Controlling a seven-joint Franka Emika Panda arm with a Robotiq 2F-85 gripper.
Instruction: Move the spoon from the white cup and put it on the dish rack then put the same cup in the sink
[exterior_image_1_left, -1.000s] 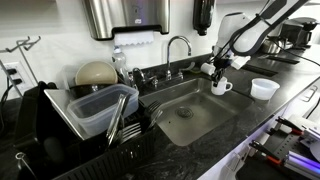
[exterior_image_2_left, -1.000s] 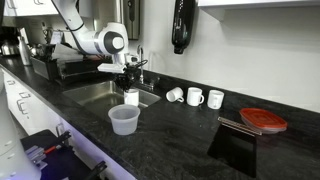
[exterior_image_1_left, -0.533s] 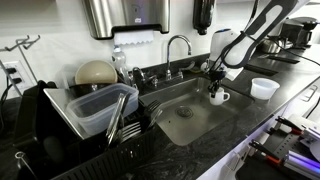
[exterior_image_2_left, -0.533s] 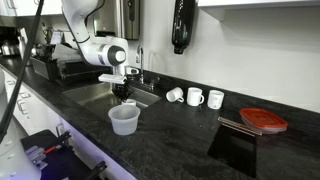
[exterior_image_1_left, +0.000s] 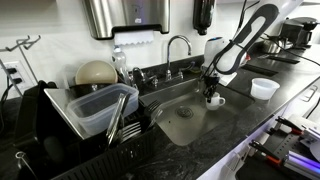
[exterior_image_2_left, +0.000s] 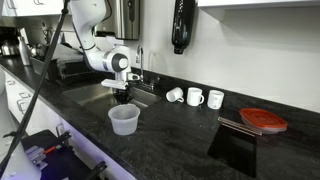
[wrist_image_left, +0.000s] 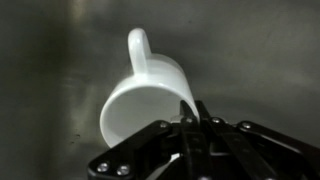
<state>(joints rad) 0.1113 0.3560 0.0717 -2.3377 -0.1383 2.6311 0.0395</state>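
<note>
Fingers of the gripper pinch narrowly on the rim of the white cup, whose handle points away. In an exterior view the cup is inside the sink. In an exterior view three more mugs stand beyond one plastic tub.

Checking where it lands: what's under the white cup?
Wrist view: smooth grey metal, seemingly the sink, surrounds the white cup held by the gripper. The patch directly beneath is hidden by the cup itself.
</note>
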